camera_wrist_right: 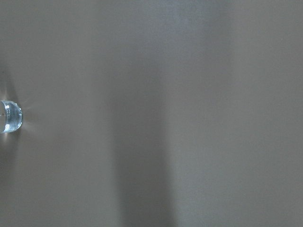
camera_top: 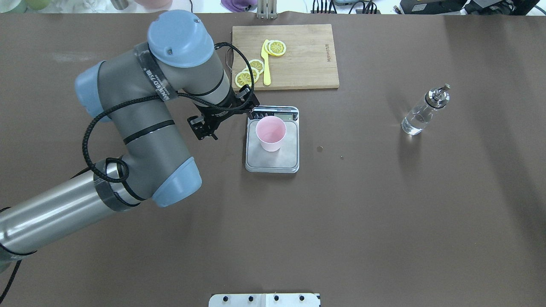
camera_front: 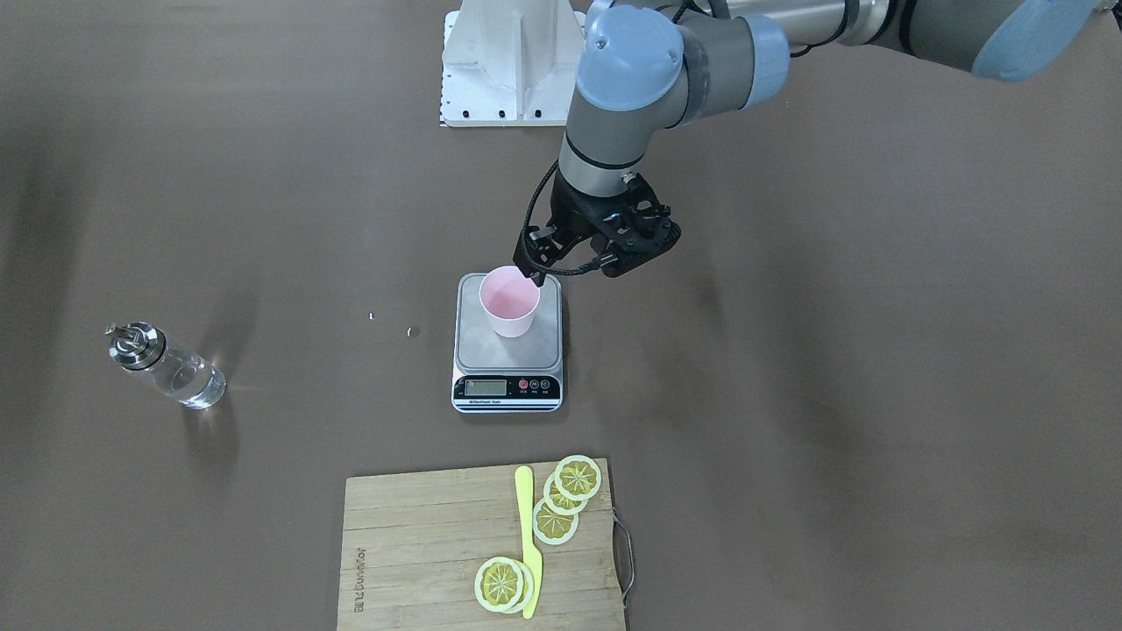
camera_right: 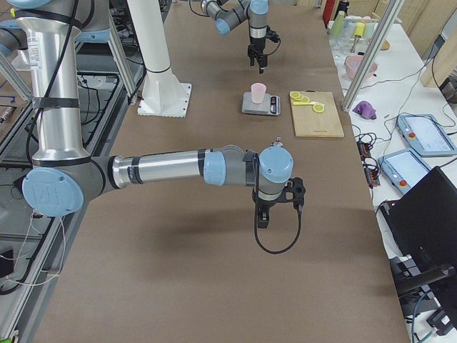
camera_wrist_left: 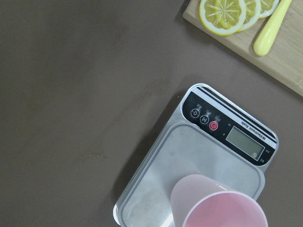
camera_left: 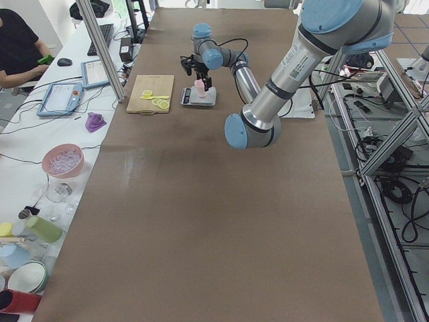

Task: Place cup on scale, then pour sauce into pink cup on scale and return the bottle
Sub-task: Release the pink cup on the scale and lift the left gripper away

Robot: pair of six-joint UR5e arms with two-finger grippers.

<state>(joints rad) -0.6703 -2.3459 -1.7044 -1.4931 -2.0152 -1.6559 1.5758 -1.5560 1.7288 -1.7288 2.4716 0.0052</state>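
Completing placement step, hovering left gripper spread and empty just beside cup standing upright on scale; next likely calling for right gripper, currently open, grasping bottle standing well apart, sauce unpoured

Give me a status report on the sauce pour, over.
Left gripper open, hovering beside cup. Right gripper: open. Cup upright on scale; bottle stands apart, ungripped. Nothing blocking between them.
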